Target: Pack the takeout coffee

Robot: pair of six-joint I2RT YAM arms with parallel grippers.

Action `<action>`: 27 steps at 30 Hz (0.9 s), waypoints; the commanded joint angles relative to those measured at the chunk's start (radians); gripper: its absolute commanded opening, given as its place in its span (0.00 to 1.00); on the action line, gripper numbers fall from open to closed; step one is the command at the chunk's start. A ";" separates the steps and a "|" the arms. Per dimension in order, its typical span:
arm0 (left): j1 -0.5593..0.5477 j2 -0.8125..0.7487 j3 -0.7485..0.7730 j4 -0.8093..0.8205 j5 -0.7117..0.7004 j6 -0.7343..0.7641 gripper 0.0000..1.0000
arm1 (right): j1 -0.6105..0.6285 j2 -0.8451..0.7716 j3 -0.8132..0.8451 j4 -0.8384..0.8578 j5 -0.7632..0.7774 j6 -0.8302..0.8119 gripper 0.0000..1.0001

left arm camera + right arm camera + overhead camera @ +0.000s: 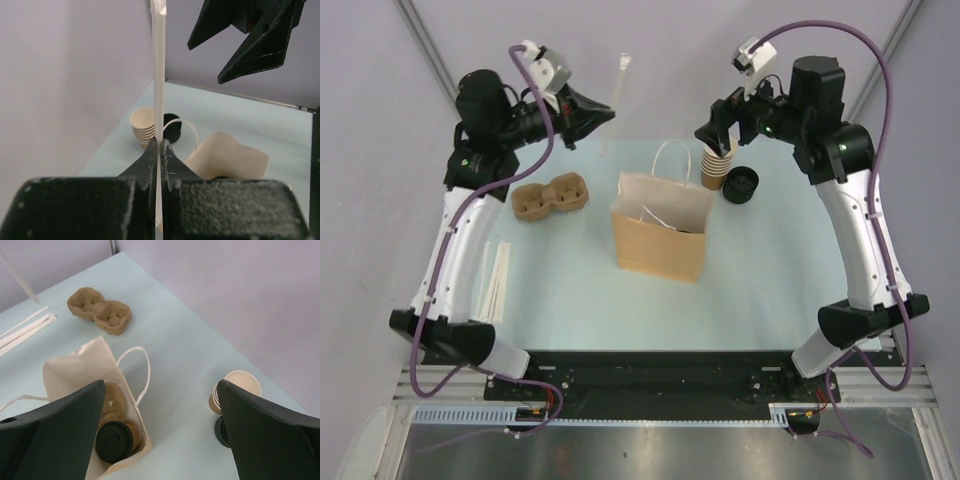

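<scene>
The takeout coffee point(114, 441), a brown cup with a black lid, stands inside the open paper bag point(75, 370) in a cardboard carrier point(114, 400). From above the bag point(660, 240) stands mid-table and hides the cup. My right gripper point(161, 385) is open and empty, high above the stack of tan cups, and also shows from above point(720, 130). My left gripper point(160, 145) is shut on a white paper-wrapped straw point(159, 75), held upright in the air at the back left point(605, 115), away from the bag point(230, 157).
A stack of lidless tan cups point(717, 165) and loose black lids point(741, 184) stand right of the bag. An empty brown two-cup carrier point(552, 195) lies to its left. Several white straws point(495, 280) lie by the left arm.
</scene>
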 commanded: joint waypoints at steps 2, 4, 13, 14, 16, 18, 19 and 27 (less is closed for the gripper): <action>-0.127 0.106 0.136 0.054 0.112 0.037 0.00 | -0.032 -0.111 -0.102 0.053 0.012 0.023 0.99; -0.152 0.144 0.159 0.032 0.143 0.054 0.00 | -0.046 -0.151 -0.137 0.052 0.027 0.022 0.99; -0.220 0.206 0.073 -0.126 0.166 0.186 0.00 | -0.136 -0.280 -0.316 0.068 0.032 0.085 0.99; -0.224 0.198 0.048 -0.117 0.160 0.201 0.00 | -0.143 -0.284 -0.324 0.065 0.030 0.088 0.99; -0.232 0.189 -0.002 -0.123 0.143 0.226 0.00 | -0.155 -0.294 -0.341 0.064 0.020 0.092 0.99; -0.235 0.190 -0.021 -0.155 0.137 0.253 0.00 | -0.158 -0.297 -0.350 0.061 0.013 0.094 0.99; -0.235 0.192 -0.031 -0.166 0.131 0.261 0.00 | -0.158 -0.297 -0.353 0.061 0.009 0.094 0.99; -0.247 0.170 -0.163 -0.189 -0.004 0.325 0.00 | -0.164 -0.271 -0.346 0.061 -0.019 0.102 0.99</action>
